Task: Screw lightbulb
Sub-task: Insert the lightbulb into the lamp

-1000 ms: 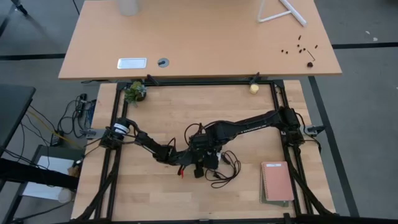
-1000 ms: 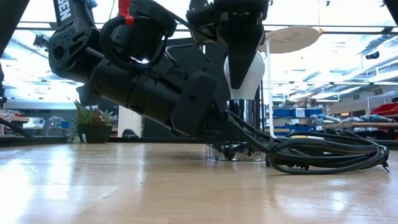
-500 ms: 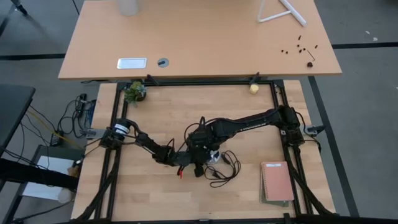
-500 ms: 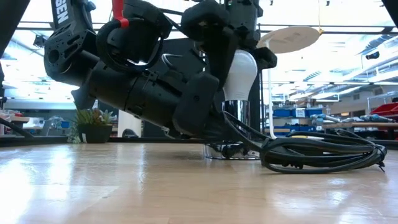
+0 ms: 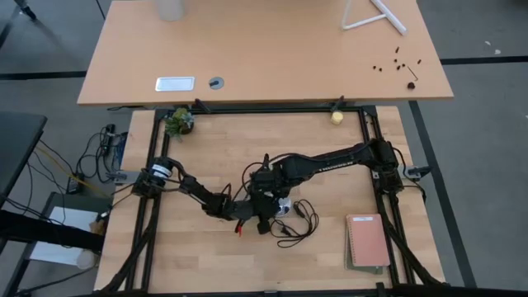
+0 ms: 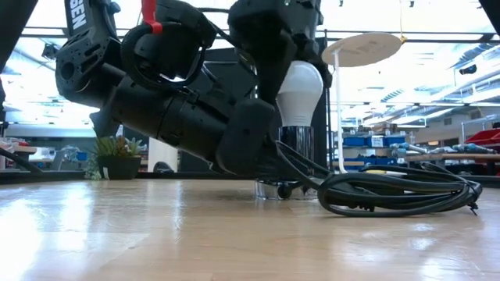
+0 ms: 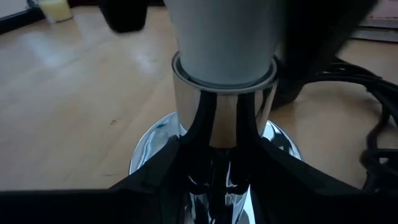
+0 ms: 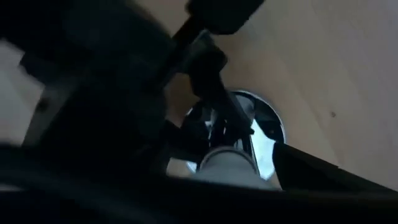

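In chrome socket (image 7: 214, 143): smooth white lightbulb (image 6: 301, 92).

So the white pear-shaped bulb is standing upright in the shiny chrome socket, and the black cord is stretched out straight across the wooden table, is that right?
Not quite. The white bulb does stand upright in the chrome socket, but the black cord is bunched in loose loops beside it on the wooden table, not stretched straight. The low view shows this.

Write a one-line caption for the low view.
White lightbulb seated upright in the chrome socket, black cord coiled beside it on the wooden table.
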Robot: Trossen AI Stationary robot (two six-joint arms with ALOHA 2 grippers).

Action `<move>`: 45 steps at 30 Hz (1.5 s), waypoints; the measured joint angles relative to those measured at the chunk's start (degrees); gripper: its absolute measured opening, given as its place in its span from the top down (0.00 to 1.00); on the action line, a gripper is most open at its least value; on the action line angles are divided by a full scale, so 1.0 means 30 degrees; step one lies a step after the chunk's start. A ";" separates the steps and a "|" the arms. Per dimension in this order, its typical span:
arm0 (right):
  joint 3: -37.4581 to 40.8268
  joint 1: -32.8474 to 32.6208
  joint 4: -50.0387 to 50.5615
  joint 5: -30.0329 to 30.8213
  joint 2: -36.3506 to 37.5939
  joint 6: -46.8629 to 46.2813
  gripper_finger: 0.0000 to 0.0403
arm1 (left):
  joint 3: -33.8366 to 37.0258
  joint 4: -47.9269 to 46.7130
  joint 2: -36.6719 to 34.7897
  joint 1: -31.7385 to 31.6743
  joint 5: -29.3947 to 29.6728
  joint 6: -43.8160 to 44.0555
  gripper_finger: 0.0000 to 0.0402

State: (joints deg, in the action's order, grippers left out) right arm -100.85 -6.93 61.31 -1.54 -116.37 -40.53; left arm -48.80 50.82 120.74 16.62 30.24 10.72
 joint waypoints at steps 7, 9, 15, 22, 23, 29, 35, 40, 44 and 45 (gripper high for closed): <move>-0.1429 0.0107 0.1120 -0.0875 0.0071 0.2319 0.09 | -0.0015 -0.0056 -0.0040 0.0021 -0.0309 -0.0051 0.55; -0.2293 0.0107 0.2093 -0.0916 0.0071 0.3044 0.06 | -0.0022 -0.0085 -0.0040 0.0012 -0.0312 0.0007 0.55; -0.4585 -0.0481 0.6087 0.1125 0.0114 0.6664 0.04 | -0.0033 -0.0254 -0.0047 -0.0026 -0.0309 0.0009 0.55; -0.4253 -0.1946 0.8453 0.3816 0.0173 1.4109 0.07 | -0.0036 -0.0282 -0.0055 -0.0043 -0.0305 -0.0044 0.55; -0.3940 -0.2068 0.8307 0.4083 0.0164 1.4884 0.07 | -0.0036 -0.0289 -0.0055 -0.0044 -0.0302 -0.0044 0.55; -0.2091 -0.2275 0.6177 0.5137 0.0143 1.8132 0.07 | -0.0036 -0.0296 -0.0055 -0.0036 -0.0305 -0.0058 0.55; -0.0806 -0.2068 0.3189 0.4791 0.0129 2.0058 0.07 | -0.0036 -0.0304 -0.0062 -0.0044 -0.0305 -0.0058 0.55; 0.0201 -0.1857 0.1631 0.2685 0.0129 2.0424 0.07 | -0.0036 -0.0311 -0.0062 -0.0044 -0.0299 -0.0066 0.55; 0.0717 -0.1645 0.0906 0.1732 0.0129 1.9252 0.10 | -0.0036 -0.0308 -0.0062 -0.0051 -0.0310 -0.0498 0.55; 0.0792 -0.1595 0.0901 0.1565 0.0129 1.8945 0.11 | -0.0036 -0.0304 -0.0062 -0.0055 -0.0309 -0.0501 0.55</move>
State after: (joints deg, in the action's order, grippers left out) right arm -98.48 -11.72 64.01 3.16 -115.98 16.30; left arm -48.90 49.91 120.55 16.46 29.31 9.22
